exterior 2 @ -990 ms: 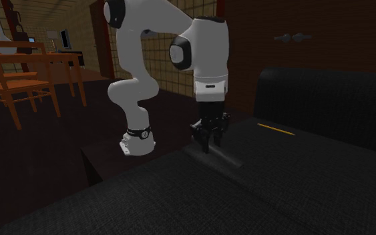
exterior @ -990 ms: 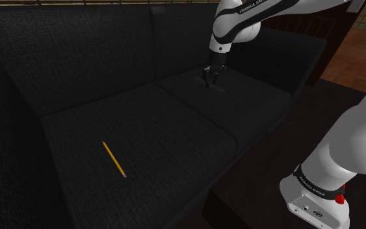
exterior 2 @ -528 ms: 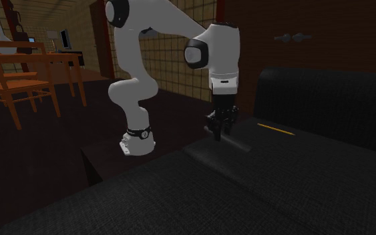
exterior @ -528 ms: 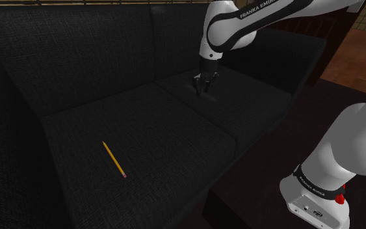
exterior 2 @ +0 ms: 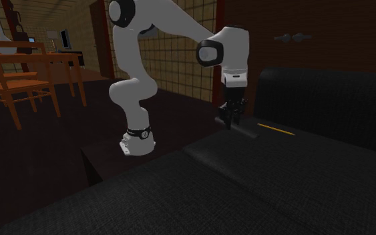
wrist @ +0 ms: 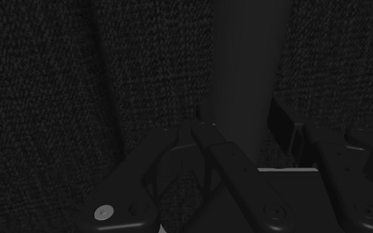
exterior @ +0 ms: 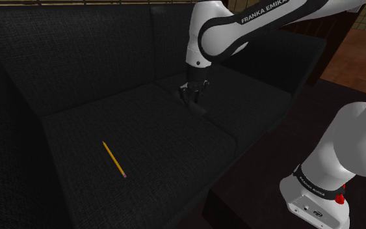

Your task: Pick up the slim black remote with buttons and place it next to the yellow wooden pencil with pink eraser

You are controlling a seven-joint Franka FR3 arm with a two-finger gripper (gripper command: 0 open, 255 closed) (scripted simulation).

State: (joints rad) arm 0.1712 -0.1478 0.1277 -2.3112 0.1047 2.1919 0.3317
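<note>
Remote (exterior 2: 246, 129), slim and dark, pinched between the nearly closed fingers of the gripper (exterior: 192, 97); since a second ago, lifted off the sofa (exterior: 142, 123) cushion and carried toward the pencil (exterior: 114, 159), well apart. Pickup done, placing left.

Rough woven cloth sofa (exterior: 136, 136); smooth matt remote (wrist: 244, 59).

Shoulder cam high; 2nd low, opposite; wrist close; share sofa (exterior: 129, 123).

pincer (exterior: 193, 97) clasps black remote (exterior: 198, 108) above sofa (exterior: 77, 65) seat seam | yellow pencil (exterior: 113, 159) flat near seat's front edge, well apart
</note>
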